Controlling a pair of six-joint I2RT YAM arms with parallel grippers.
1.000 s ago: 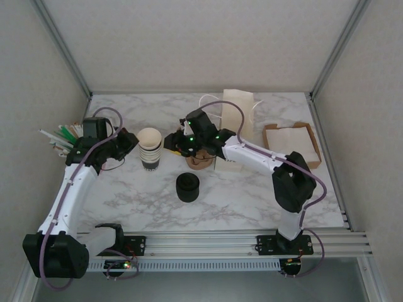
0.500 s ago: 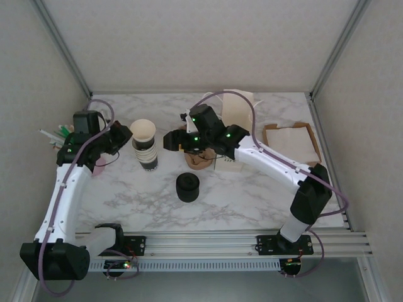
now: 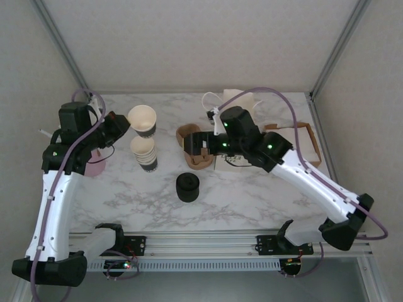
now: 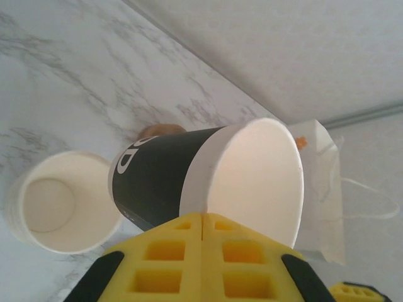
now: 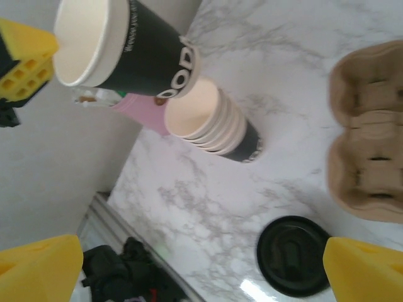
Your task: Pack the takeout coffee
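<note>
Left gripper (image 3: 117, 124) pinched shut on rim of small dark paper cup with cream inside (image 3: 142, 119), yellow fingers (image 4: 176, 251) side by side at the rim edge. Left arm reared tall, elbow high, wrist bent toward table centre. Right gripper (image 3: 187, 143) spread wide, grasping nothing, arm stretched long across from the right, over brown moulded-pulp cup carrier (image 3: 200, 162). Cup lidless, in air just above stack of cream-rimmed paper cups (image 3: 145, 154), long axis tilted, mouth up and back toward left gripper, base toward stack. Squat stack of round black plastic lids (image 3: 187, 187) nearer the front. White-grey marble tabletop (image 3: 252, 195), white paper bag (image 3: 238, 104) at back, plain white walls, aluminium frame.
</note>
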